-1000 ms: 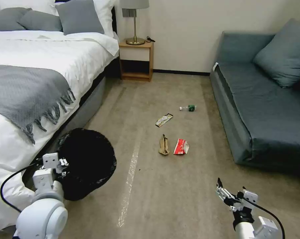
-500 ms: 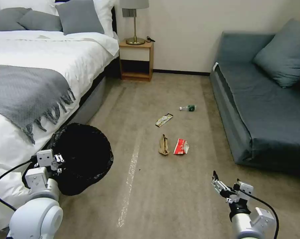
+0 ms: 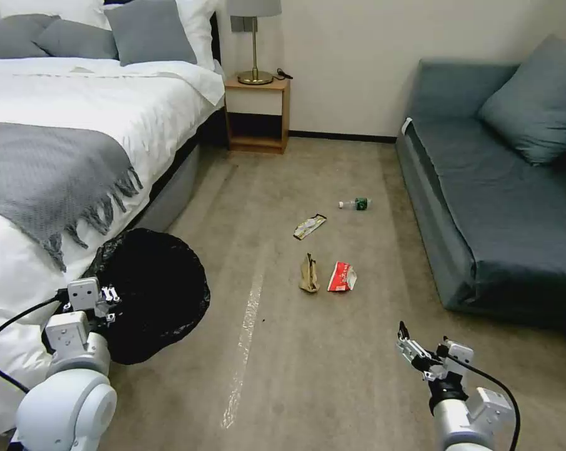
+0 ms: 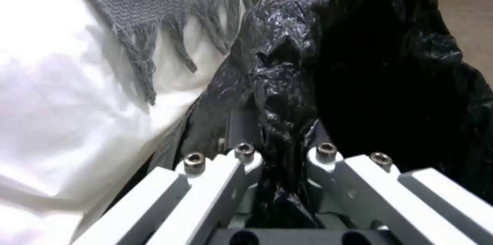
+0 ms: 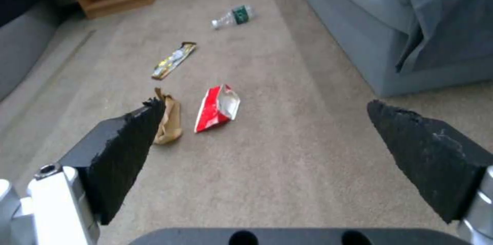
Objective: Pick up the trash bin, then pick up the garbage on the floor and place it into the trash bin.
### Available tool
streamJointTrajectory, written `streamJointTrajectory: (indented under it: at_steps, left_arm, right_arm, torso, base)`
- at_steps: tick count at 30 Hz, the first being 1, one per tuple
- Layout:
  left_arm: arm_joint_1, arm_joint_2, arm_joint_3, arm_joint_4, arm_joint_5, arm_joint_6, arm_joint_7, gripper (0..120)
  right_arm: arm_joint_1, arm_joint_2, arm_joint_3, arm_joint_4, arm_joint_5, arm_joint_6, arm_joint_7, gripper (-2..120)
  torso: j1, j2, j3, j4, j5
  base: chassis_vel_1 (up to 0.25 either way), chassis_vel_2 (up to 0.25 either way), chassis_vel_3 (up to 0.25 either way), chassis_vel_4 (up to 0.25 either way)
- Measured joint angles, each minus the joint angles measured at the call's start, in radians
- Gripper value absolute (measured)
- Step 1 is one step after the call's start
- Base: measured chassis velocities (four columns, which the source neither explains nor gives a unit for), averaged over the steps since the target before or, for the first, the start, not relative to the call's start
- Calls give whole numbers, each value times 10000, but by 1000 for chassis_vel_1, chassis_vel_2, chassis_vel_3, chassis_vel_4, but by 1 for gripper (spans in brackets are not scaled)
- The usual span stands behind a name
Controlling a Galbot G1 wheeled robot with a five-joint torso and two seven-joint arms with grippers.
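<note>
bed (image 3: pixel 76 113) white, grey fringed throw (image 3: pixel 45 175) | wooden nightstand (image 3: pixel 257 113) with brass lamp (image 3: pixel 254 37) | blue-grey sofa (image 3: pixel 496 207), cushion (image 3: pixel 536 103)

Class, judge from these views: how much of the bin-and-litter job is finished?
Done: left gripper is shut on the trash bin liner rim.
In hand: right gripper, jaws open, hovers over floor.
Left: paper bag, red packet, wrapper, bottle.

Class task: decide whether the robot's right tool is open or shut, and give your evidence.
Open. In the right wrist view the right tool has its two black pads wide apart, with floor and litter seen between them.
</note>
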Motion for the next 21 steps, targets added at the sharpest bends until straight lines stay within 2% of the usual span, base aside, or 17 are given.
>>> streamJointTrajectory:
  at_steps: [21]
  left_arm:
    - [100,-57,136,54,219,-334,110,4]
  right_arm:
    - [21,70,0,-257,-137,338,-30,100]
  torso:
    - [-1,0,0,1,1]
  base:
    - [-3,2,2,-4]
